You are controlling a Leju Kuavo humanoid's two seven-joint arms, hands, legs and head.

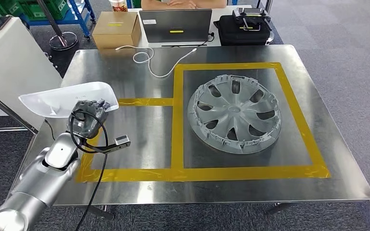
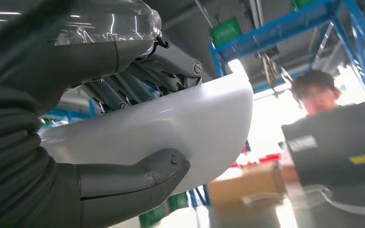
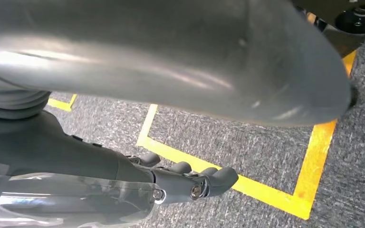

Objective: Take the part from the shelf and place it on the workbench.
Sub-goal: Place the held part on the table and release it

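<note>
White and glossy, the part [image 1: 67,98] is a curved plastic shell held over the left edge of the workbench [image 1: 139,144], partly past that edge and not yet resting on the steel. The left hand [image 1: 87,118] grasps it at its near rim: in the left wrist view the thick thumb [image 2: 138,175] presses one face of the shell [image 2: 171,128] while the darker fingers [image 2: 123,88] clamp the opposite face. By its thin wall and smooth sheen it looks light and fairly stiff, but slippery, so a pinch across the rim with thumb opposing fingers, as now, seems the sensible hold; gripping nearer the middle of its length would probably stop it from tipping when set down. A scratch or crack is the likely risk if it is dropped onto the metal. The right hand [image 3: 190,183] hangs by the robot's side above grey carpet with yellow floor tape [image 3: 271,194], open and empty, its fingers nearly straight. On the workbench, a grey wheel cover [image 1: 235,113] lies inside the large yellow taped frame [image 1: 177,120] toward the right side, and a smaller taped frame near the left edge, just beside the held part, appears to be the free spot. A laptop [image 1: 176,25], a cardboard box [image 1: 116,29] and a black case [image 1: 243,29] stand beyond the far edge, where a person [image 2: 316,92] sits.
</note>
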